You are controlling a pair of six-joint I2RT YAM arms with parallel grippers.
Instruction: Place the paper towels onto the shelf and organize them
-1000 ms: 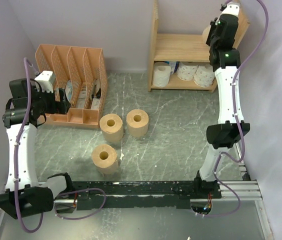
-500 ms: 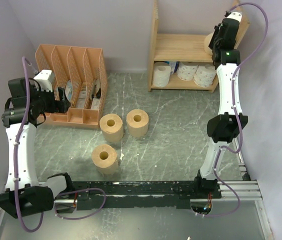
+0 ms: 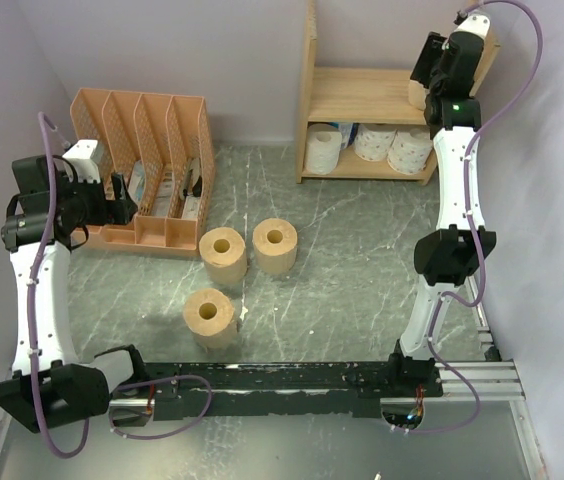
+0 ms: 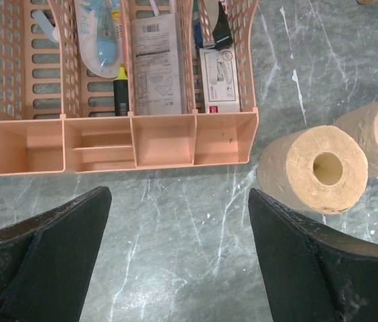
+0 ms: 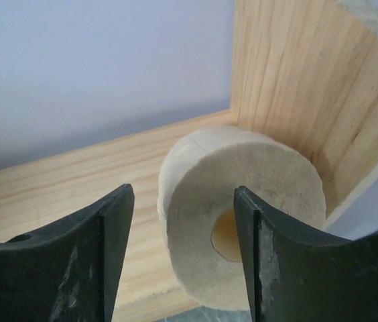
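Seen from above, three tan rolls with hollow cores are stood on end on the veined grey table. White rolls are set on the lower tier of the plain wooden shelf. At the left wrist, the left gripper is spread wide over bare table, with nothing held, before a perforated orange-pink organizer. At the right wrist, the right gripper is parted and unclamped around a fibrous fourth roll in the upper tier's right corner.

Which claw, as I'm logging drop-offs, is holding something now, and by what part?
Neither, it seems. The left claw hangs open over the table. The right claw stands open at the tan roll on the shelf, one finger clear of its side.
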